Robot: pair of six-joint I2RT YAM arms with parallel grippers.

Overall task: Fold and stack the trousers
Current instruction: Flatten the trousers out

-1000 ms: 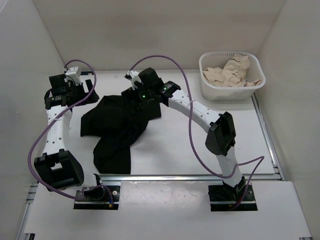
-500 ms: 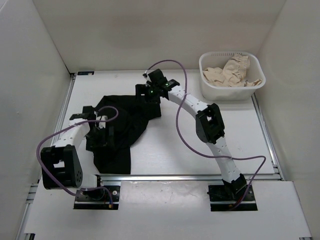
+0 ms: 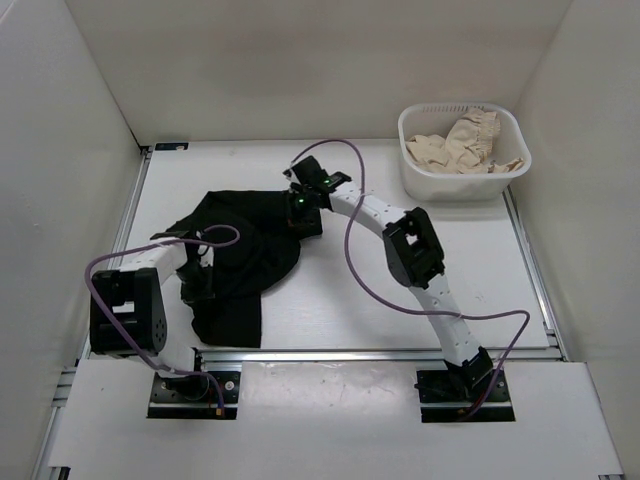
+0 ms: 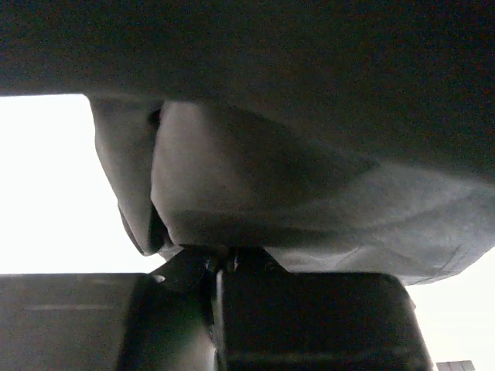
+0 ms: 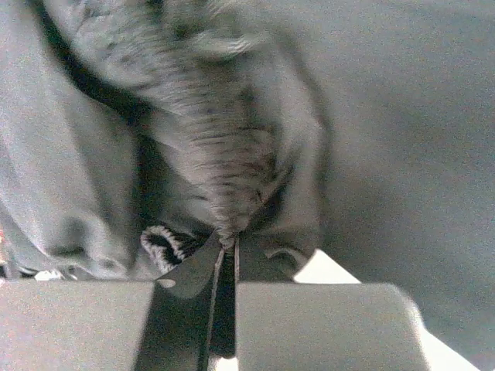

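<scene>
Black trousers (image 3: 240, 265) crumpled, table's left-center, one leg toward front.

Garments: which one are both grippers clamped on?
The black trousers, crumpled on the table: the left gripper and right gripper each pinch a fold. The beige ruffled cloth lies untouched in the white basket.

You have nothing to read here: no words, numbers, labels or brand marks show on the trousers (image 3: 245, 270), the basket (image 3: 450, 185) or the worktop (image 3: 310, 290).

trousers (image 5: 232, 154) blurred up close, cut off at every edge.
</scene>
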